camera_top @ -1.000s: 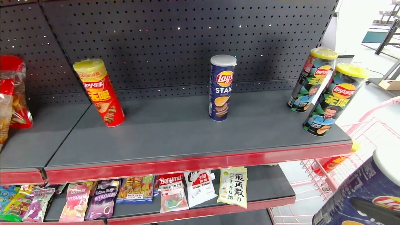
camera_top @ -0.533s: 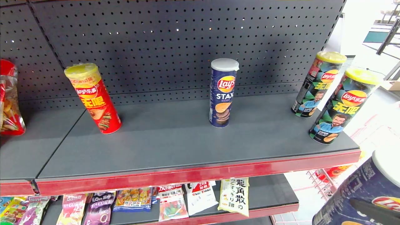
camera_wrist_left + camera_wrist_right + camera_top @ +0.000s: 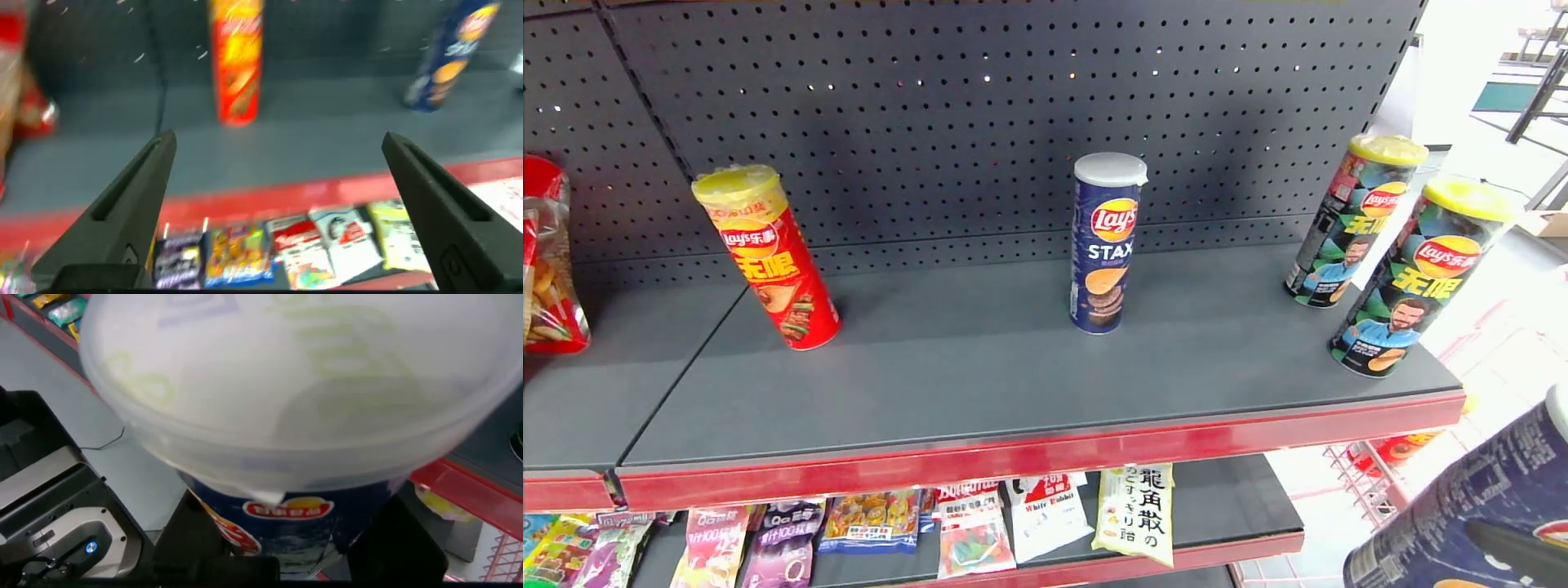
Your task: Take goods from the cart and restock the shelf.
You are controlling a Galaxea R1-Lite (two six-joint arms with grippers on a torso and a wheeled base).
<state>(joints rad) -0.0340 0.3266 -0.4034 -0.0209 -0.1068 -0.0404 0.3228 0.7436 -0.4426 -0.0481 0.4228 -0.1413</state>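
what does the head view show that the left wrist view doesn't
Head view adds: green-black cans at the right end of the shelf, the held blue can, the pink cart. Left wrist view adds: the left pincer, open, before the shelf edge. Shared: the red can, the standing blue can, the snack packets below.

Shop: stocked pegboard shelf, pink cart

Dark blue chips can: white-lidded, tilted, off the shelf's right front corner.
Shelf: grey, red-edged; carries a red can, a blue can and two green-black cans.
Cart: pink wire, right of the shelf.
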